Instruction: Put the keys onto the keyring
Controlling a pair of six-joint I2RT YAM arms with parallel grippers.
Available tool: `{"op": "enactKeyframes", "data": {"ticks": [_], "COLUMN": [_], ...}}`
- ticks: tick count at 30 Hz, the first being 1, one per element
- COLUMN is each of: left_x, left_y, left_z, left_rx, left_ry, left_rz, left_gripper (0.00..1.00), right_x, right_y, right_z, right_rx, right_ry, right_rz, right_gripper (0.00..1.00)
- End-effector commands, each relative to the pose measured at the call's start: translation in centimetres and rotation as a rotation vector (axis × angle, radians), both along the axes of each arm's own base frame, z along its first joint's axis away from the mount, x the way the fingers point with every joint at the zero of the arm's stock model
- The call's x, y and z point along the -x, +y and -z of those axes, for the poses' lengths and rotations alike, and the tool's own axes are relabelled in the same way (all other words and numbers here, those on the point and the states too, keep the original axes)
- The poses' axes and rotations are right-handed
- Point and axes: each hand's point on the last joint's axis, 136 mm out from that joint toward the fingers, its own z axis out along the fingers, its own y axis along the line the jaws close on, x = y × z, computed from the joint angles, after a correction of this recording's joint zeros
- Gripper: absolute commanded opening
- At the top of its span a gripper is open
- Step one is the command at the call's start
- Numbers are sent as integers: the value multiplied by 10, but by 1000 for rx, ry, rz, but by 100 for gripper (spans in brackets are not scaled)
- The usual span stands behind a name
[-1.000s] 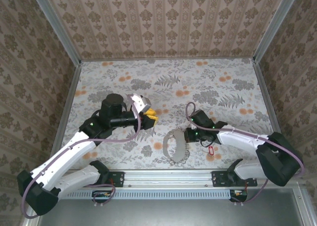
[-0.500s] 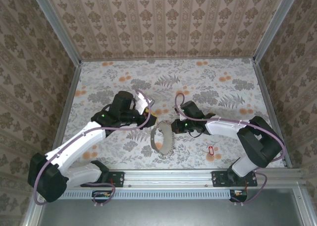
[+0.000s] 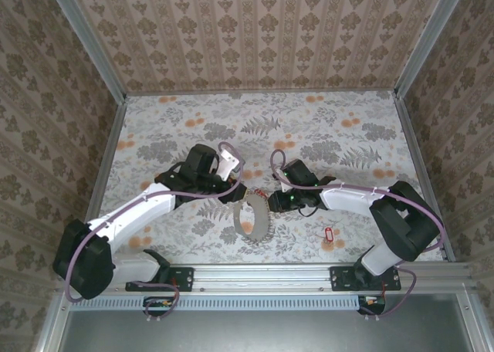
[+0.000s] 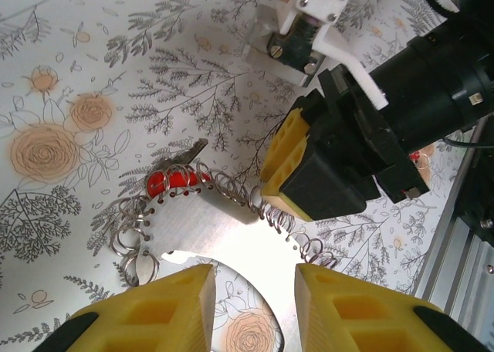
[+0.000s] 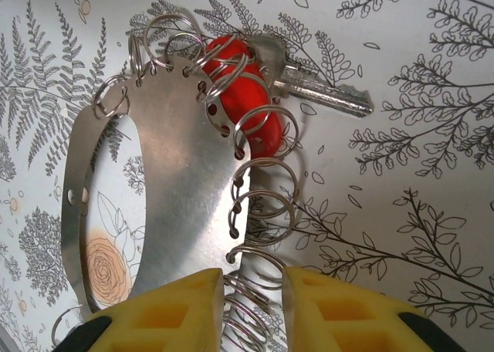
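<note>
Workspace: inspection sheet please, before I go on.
Surface: floral table, flat.
Job's things: keyring, a metal plate edged with wire rings, lies flat; red key against its rings, threading unclear.
Clutter: small red tag right of the keyring.
Grippers: left gripper open over the plate; right gripper jaws slightly apart, rings in the gap.
Cables: purple cables along both arms.
Surroundings: patterned walls, metal rail at near edge.
</note>
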Motion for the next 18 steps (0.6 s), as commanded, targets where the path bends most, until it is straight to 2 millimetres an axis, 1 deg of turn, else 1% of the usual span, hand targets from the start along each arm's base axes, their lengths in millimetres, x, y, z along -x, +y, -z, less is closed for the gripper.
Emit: {"op": "enactKeyframes", "data": {"ticks": [1,3,5,7,12,18], "left_x": [0,1,1,0,-3,-3], "left_y": [-1,-2,-3,-4,-8,-9], "left_z": [9,13,15,15,13,18], "left_rx": [17,19,20,29,48,55], "left_ry": [51,67,75,76,80,101], "left_rz": [-11,-12,-11,-13,-10,-10], "left_gripper": [32,31,30,31,31,31], "right_x": [-8,-11,-14,-20,-32,-35], "right_y": [-2,-4,-4,0,13,19], "right_z": [-8,-7,-7,-7,0,6], "right_rx": [42,69,85,96,75,60], "right_ry": [-36,-44,-50,-46,-23,-1], "right_rz": [-31,-39,-58,-85,-113,-132], "right_gripper": [28,29,32,37,43,48]}}
